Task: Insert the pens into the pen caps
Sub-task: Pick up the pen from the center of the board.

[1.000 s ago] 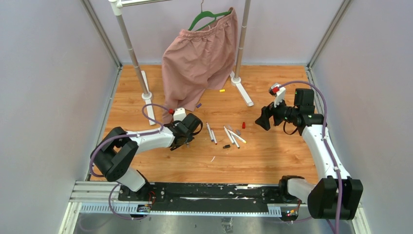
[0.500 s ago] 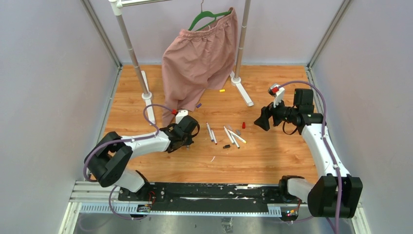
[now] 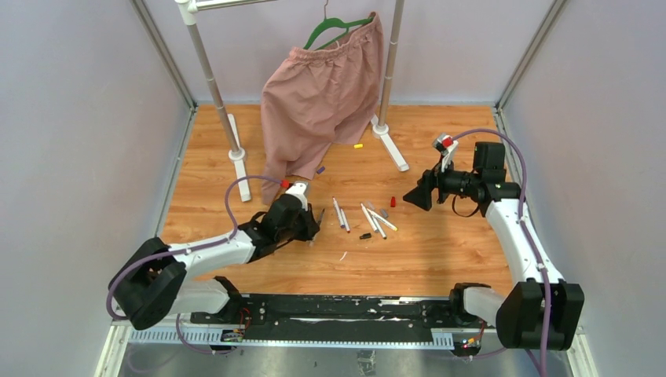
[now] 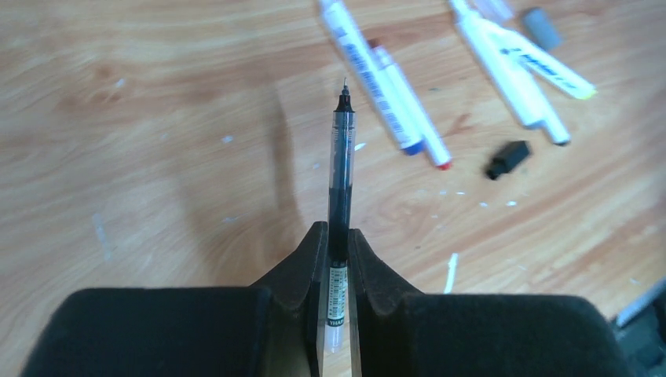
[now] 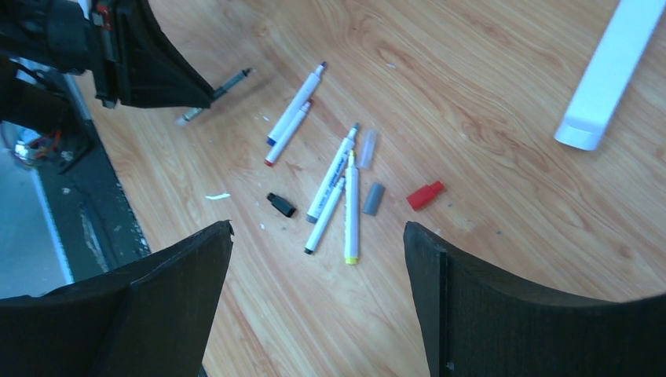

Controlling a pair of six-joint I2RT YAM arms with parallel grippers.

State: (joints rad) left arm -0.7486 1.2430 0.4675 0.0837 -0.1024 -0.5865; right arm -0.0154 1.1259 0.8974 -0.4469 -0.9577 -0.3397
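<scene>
Wood-grain table [image 3: 440,259] between grey walls [image 3: 78,157], with a rack [image 3: 212,86] and pink shorts [image 3: 322,94] at the far side, well apart from your work. Your left gripper [image 4: 338,236] is clamped tight on the black pen [image 4: 341,149] near its tail, so the barrel runs straight out from the fingers with the bare tip leading. The black cap [image 4: 508,159] lies on the table to the right of that tip, beyond two white pens [image 4: 393,86], roughly midway between your two grippers. Your right gripper [image 5: 318,228] hangs wide open, holding nothing, above the scatter near the red cap [image 5: 425,195]. You will likely want it to fetch the clear cap, which lies slanted.
</scene>
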